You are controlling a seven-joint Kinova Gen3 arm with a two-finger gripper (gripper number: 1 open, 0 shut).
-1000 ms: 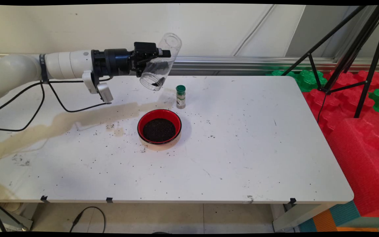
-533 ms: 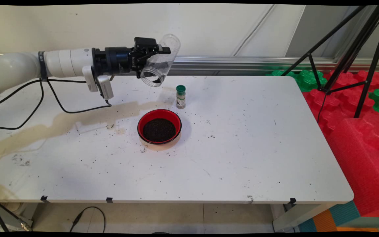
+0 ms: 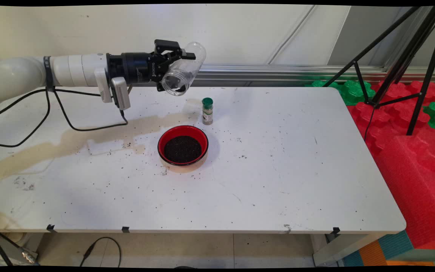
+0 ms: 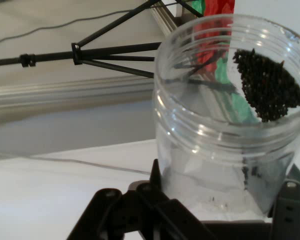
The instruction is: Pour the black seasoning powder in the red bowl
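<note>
Pincer [image 3: 179, 62] closed on a clear jar [image 3: 182, 73], clamped across its side wall, arm reaching in level above the far left of the tabletop [image 3: 278, 170]. Jar lies tilted, mouth facing down and toward the near side, bottom end raised toward the wall; a side grip like this suits tipping. Hand view: jar [image 4: 230, 125] nearly empty, with a small clump of dark grains [image 4: 267, 87] clinging inside near the threaded rim and a few specks lower down. Below and nearer, apart from the jar, stands a red bowl [image 3: 182, 145] filled with the same dark grains. A green-capped bottle [image 3: 207, 110] stands upright just behind the bowl. Loose grains are scattered around the bowl, and the arm's tan shadow runs off to the left.
</note>
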